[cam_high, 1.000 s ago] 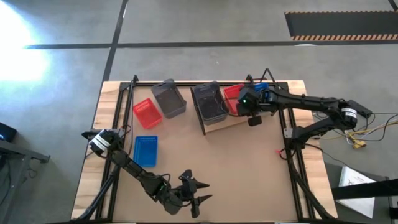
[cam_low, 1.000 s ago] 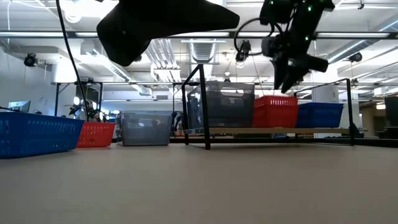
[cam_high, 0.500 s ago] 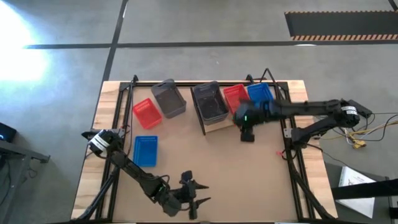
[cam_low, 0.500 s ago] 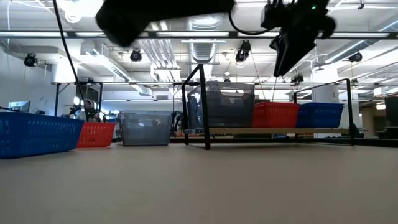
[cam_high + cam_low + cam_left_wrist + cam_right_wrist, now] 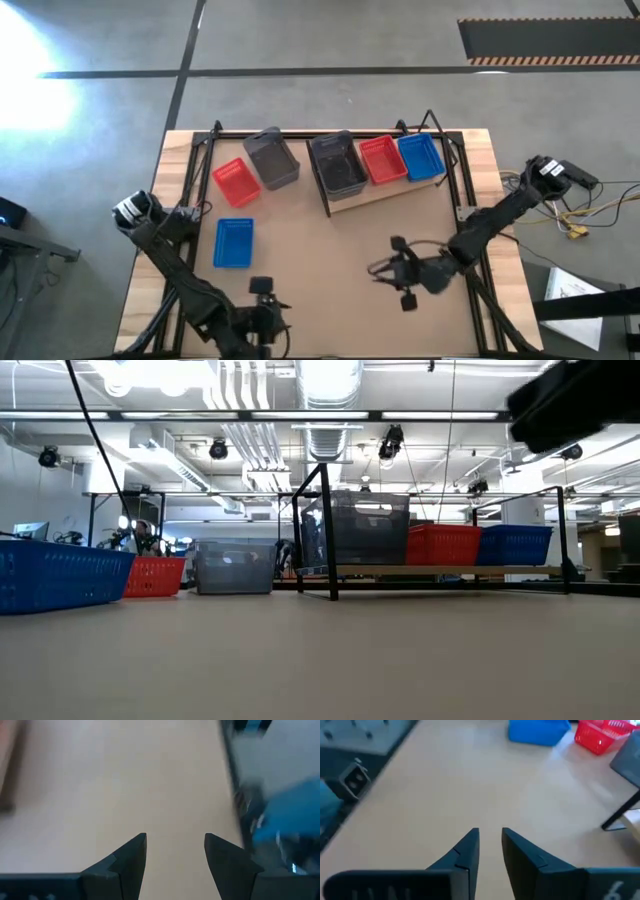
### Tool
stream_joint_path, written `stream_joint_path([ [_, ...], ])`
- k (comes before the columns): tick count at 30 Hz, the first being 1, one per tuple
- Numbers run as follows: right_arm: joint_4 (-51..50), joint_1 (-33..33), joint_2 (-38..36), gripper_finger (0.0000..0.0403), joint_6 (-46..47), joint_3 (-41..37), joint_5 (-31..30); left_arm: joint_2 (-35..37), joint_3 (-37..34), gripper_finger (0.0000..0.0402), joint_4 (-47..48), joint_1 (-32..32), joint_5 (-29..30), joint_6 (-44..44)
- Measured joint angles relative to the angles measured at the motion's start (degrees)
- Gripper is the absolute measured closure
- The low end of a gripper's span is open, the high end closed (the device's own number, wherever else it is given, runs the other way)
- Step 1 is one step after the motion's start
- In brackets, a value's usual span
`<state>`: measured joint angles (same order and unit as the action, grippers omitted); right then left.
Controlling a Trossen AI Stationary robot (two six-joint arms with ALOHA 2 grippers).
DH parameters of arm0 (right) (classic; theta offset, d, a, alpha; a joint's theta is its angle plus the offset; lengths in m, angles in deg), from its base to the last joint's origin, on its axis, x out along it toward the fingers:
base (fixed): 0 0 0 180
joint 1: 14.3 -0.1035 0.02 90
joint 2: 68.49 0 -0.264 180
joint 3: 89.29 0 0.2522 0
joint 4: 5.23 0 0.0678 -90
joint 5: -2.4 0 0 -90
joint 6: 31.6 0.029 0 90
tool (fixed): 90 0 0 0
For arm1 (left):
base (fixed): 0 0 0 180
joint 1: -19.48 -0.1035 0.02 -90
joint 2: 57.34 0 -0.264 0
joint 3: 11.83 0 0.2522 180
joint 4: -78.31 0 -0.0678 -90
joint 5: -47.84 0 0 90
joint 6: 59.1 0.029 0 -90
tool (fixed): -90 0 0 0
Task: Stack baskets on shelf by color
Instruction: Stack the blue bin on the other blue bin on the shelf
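Right gripper (image 5: 385, 272) withdrawn from above the shelf (image 5: 385, 193) to the open tabletop, empty, fingers (image 5: 470, 847) narrowed to a slim gap. Left gripper (image 5: 265, 335) pulled back toward the table's near edge, fingers half open.

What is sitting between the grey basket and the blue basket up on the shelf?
A red basket sits between the grey basket and the blue basket on the shelf. The high view shows it best, and the low view shows the same row.
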<state>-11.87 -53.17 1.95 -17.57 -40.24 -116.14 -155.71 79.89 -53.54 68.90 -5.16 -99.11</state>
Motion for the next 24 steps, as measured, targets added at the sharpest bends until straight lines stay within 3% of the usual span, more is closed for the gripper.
stream_joint_path([
  [5, 11.72, -5.46, 3.17, 0.0345, 3.52, -4.88, -7.70, 1.97, 1.44, 0.0217, 20.62, 0.18, -10.30, -11.93],
  [12, 14.91, -6.01, 10.64, 0.0349, 7.05, -4.05, -8.25, 2.86, 1.11, 0.0217, 41.80, 0.18, -21.03, -21.89],
  [17, 18.13, -6.04, 17.34, 0.0349, 6.98, -1.75, -8.26, 4.10, -1.80, 0.0217, 43.88, 0.07, -22.29, -21.26],
  [24, 19.78, -7.34, 24.87, 0.0349, 6.59, 2.36, -7.14, 7.69, -11.20, 0.0222, 43.58, -1.70, -23.01, -21.14],
])
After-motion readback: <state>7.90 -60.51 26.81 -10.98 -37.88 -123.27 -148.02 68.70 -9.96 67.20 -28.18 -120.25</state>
